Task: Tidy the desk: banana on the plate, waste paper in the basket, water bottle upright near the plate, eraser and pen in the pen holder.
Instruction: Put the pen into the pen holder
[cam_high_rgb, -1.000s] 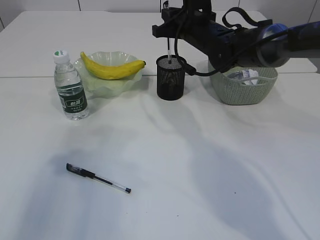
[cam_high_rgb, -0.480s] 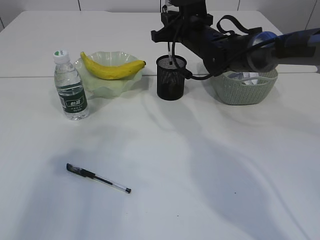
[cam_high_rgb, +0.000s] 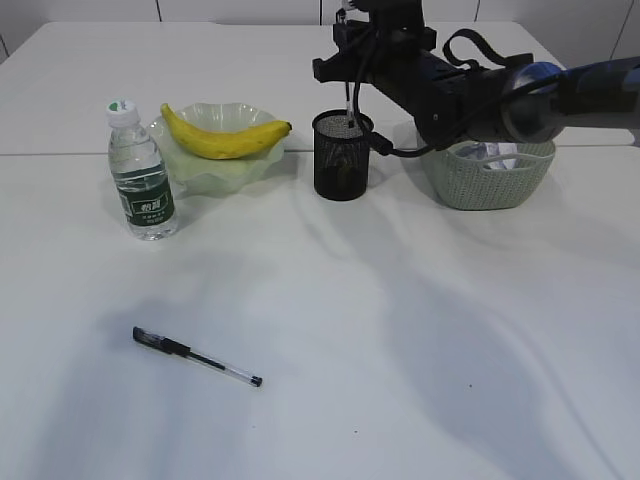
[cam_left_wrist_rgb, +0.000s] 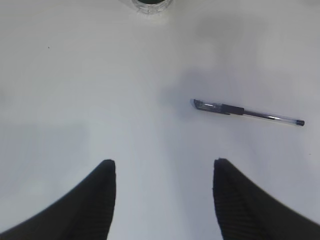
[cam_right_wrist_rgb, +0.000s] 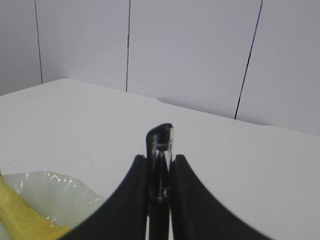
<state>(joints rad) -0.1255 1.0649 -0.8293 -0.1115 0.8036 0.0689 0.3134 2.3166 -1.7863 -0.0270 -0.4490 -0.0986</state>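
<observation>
On the table (cam_high_rgb: 400, 330) we see the plate (cam_high_rgb: 205, 165) at the back left with the banana (cam_high_rgb: 222, 139) lying on it. The water bottle (cam_high_rgb: 140, 172) stands upright just left of and in front of the plate. Right of the plate stands the pen holder (cam_high_rgb: 341, 155), and right of that the basket (cam_high_rgb: 488, 175) with waste paper (cam_high_rgb: 492, 153) in it. One pen (cam_high_rgb: 196, 355) lies well in front, near the left.

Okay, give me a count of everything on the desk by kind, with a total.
Pens: 2, one lying on the table, one in the right gripper over the pen holder
Pen holder: 1
Banana: 1
Plate: 1
Water bottle: 1
Basket: 1
Waste paper: 1
Total: 8
</observation>
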